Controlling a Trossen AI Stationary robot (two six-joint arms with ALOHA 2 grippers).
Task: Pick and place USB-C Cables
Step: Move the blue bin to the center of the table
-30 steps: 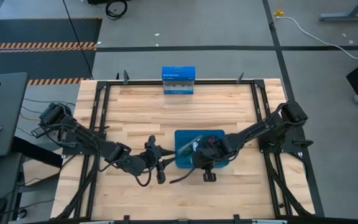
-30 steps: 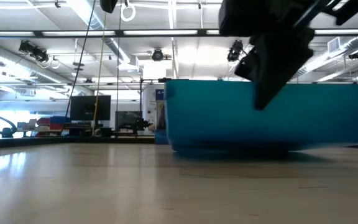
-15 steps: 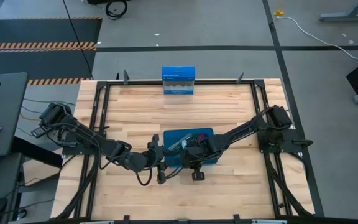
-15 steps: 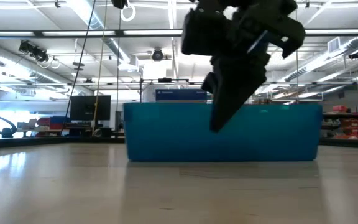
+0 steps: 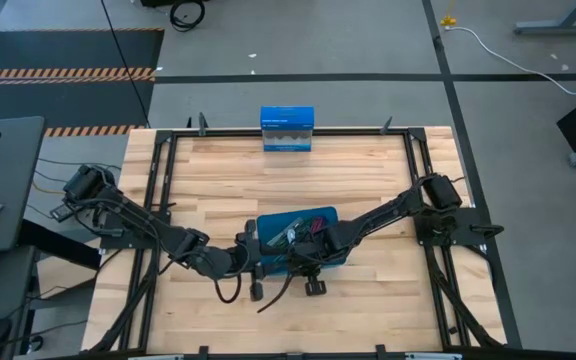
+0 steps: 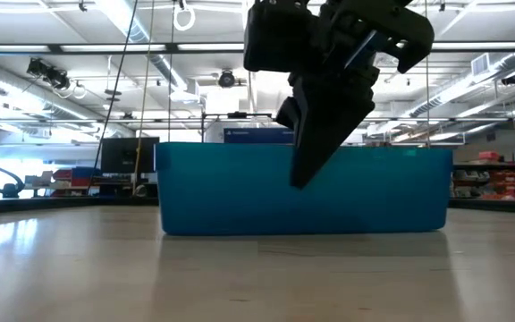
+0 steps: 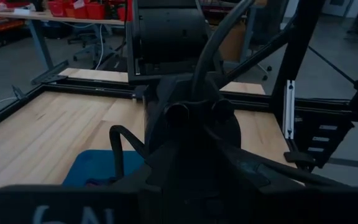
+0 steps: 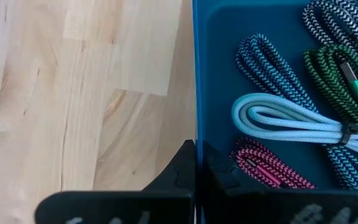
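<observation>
High: blue tray (image 5: 268, 222) mid-table, right gripper (image 5: 308, 262) at its near edge, left gripper (image 5: 255, 268) just beside it; left's fingers can't tell.
Low: right gripper hangs over tray's front wall.
Right wrist: fingers (image 8: 178, 171) pinched on tray wall (image 8: 195, 93). USB-C cables inside: teal (image 8: 263, 53), pale silver-blue (image 8: 291, 118), maroon (image 8: 269, 165), dark green (image 8: 328, 74).

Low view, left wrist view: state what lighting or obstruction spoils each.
Low view: bright ceiling lights turn the right gripper into a black silhouette against the teal bin. Left wrist view: dark arm hardware blocks the middle, hiding most of the bin.
</observation>
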